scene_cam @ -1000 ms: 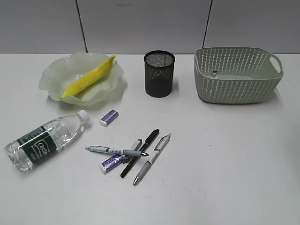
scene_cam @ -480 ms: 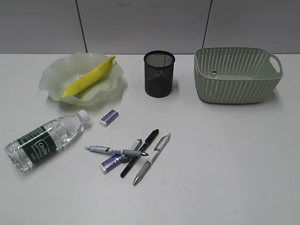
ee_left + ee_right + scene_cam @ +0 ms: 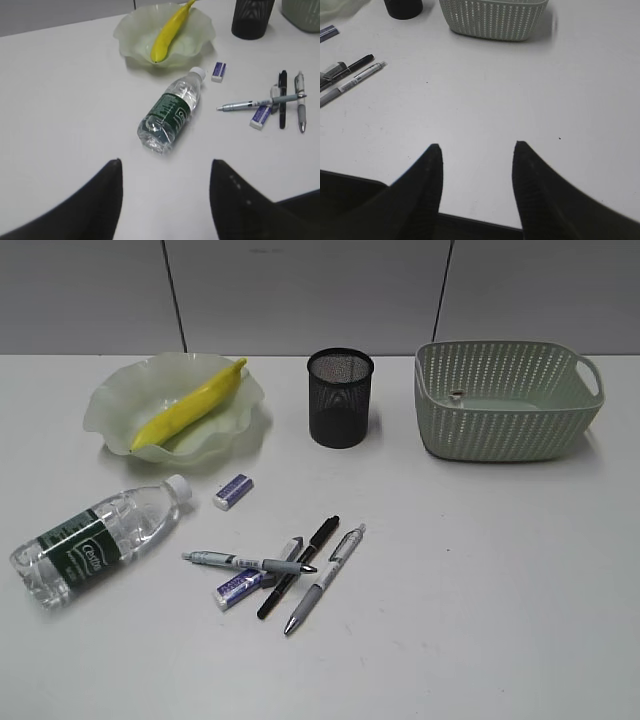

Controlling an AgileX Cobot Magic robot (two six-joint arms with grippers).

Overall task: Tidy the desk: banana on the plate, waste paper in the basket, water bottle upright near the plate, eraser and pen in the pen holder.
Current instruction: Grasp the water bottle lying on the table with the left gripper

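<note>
The banana point(image 3: 190, 405) lies in the pale green plate point(image 3: 108, 405) at the back left. The water bottle point(image 3: 95, 540) lies on its side at the front left. One eraser point(image 3: 232, 491) lies near its cap; another point(image 3: 238, 587) lies under three crossed pens point(image 3: 300, 565). The black pen holder point(image 3: 340, 398) stands at the back middle. A small grey-white scrap, the waste paper point(image 3: 457, 396), lies inside the basket point(image 3: 505, 415). My left gripper point(image 3: 165, 167) is open and empty, short of the bottle point(image 3: 172, 112). My right gripper point(image 3: 477, 150) is open and empty over bare desk.
Neither gripper shows in the exterior view. The desk's near edge shows dark under the right gripper point(image 3: 470, 222). The basket point(image 3: 492, 17) and pen holder point(image 3: 402, 7) are far ahead of the right gripper, the pens point(image 3: 355, 75) to its left.
</note>
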